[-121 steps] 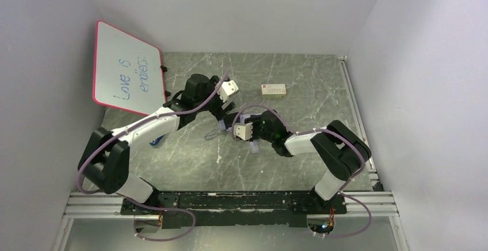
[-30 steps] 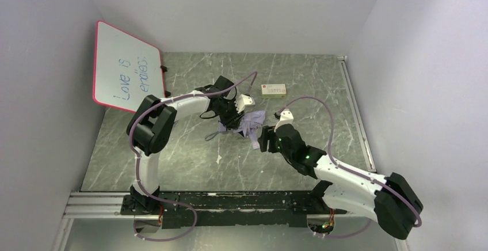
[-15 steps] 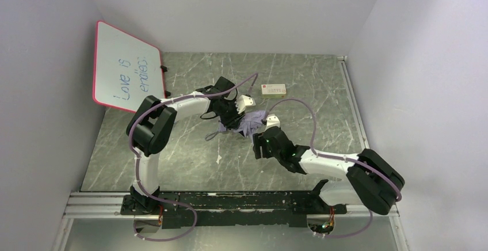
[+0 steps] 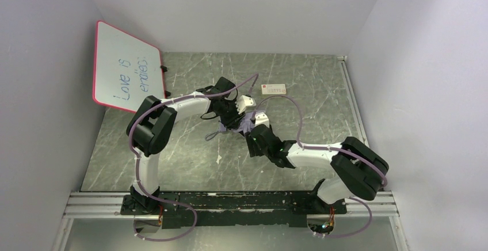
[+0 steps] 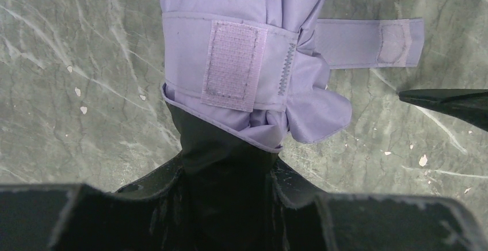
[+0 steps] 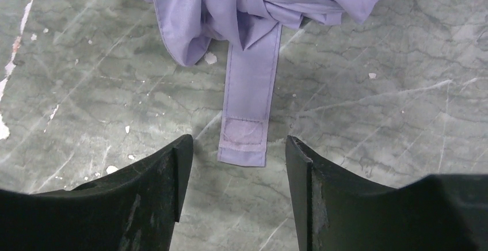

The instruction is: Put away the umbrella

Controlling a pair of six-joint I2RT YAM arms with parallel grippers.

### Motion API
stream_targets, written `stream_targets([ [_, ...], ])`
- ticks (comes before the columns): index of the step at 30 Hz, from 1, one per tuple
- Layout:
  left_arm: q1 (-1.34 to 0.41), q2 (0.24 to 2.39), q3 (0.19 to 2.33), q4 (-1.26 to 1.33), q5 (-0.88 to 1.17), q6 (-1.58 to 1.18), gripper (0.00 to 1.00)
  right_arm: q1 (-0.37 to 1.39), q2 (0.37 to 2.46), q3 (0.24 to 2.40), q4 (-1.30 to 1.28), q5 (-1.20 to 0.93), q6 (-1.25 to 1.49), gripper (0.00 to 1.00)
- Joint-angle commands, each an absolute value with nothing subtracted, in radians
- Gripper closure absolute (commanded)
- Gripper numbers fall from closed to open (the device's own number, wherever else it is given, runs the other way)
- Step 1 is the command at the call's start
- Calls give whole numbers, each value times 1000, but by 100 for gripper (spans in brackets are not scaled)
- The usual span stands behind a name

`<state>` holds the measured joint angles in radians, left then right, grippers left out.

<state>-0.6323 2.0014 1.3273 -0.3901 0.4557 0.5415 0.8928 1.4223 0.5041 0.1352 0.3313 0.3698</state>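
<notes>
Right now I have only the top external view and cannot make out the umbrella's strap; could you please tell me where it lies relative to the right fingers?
Observer: In the right wrist view, the strap lies flat on the table, with its free end between the open right fingers.
Operator: Thank you. Are they touching it?
Observer: No, there is bare table between each tip and the strap's edges.
Operator: Which way does its fastening patch face?
Observer: The fastening patch faces up, toward the camera.
Operator: And is the left side holding anything?
Observer: In the left wrist view, the left fingers are clamped on the black end of the umbrella.
</notes>
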Motion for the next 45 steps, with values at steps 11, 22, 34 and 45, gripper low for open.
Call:
stream_targets([
  [11,-638,2020,1300,-380,331,552,95,944,1509,601,-62,476,445,51],
  [22,-638,2022,1304,-383,328,549,95,946,1505,583,-67,500,484,65],
  [34,-638,2023,1301,-378,325,546,95,946,1535,596,-43,478,453,84],
  [45,-642,2015,1295,-356,305,528,95,947,1455,555,64,378,415,100],
])
